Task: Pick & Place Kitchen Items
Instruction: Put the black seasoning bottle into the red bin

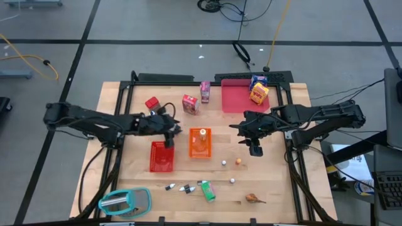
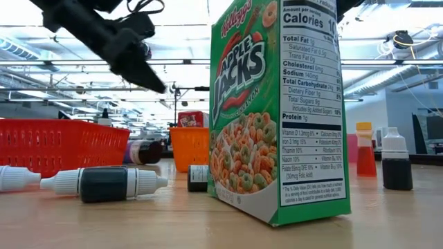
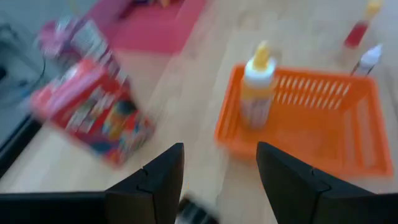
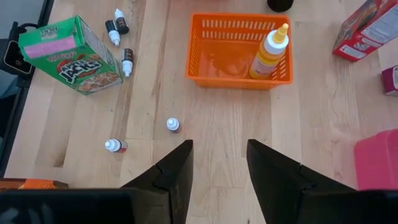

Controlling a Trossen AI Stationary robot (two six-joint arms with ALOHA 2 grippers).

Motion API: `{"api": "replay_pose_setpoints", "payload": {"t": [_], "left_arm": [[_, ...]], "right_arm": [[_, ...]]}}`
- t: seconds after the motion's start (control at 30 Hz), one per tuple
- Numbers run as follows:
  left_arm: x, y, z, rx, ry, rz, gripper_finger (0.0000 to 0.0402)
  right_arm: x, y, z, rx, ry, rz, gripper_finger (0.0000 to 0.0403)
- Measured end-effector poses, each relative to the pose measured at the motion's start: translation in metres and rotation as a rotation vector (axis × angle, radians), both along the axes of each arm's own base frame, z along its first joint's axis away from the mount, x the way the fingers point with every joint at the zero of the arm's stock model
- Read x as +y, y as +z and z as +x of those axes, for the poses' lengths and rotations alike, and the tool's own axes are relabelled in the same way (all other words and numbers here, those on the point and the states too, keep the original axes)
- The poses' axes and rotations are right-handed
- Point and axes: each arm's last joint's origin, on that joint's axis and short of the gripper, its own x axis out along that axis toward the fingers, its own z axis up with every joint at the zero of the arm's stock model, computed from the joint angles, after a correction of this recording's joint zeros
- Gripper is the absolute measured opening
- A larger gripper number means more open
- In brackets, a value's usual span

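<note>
The kitchen items lie scattered over the wooden worktop (image 1: pixel 276 188): a red carton (image 1: pixel 190 104) and a pink carton (image 1: pixel 205 91) near the far edge, a green cereal box (image 4: pixel 69 55) toward the near edge with small dropper bottles (image 4: pixel 118 22) beside it, three tiny bottles (image 4: pixel 173 125) standing alone in the open, and a yellow squeeze bottle (image 4: pixel 269 51) standing in one corner of the orange basket (image 4: pixel 217 56). The cartons look light, stiff and thin-walled, so I judge they are best pinched across the narrow sides with little force; the tiny bottles look hard, smooth and apt to roll or tip, so a hold around the body, below the cap, seems safest. The left hand (image 3: pixel 219 180) hangs above the worktop between the red carton and the orange basket, fingers partly spread with nothing between them and touching nothing. The right hand (image 4: pixel 219 177) hovers over bare wood on the other side of the basket, fingers (image 4: pixel 277 177) likewise part open and empty, the three lone bottles nearest to it. A red basket (image 1: pixel 162 157) sits next to the orange one, below the left arm.
</note>
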Motion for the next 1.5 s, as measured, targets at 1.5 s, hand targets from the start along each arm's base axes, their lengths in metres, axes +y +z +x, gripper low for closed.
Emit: {"api": "replay_pose_setpoints", "payload": {"t": [1.5], "left_arm": [[0.031,-0.013,0.012,0.702,-0.063,0.144,0.0202]], "right_arm": [[0.0,0.002,0.002,-0.032,0.0,0.002,0.0141]]}}
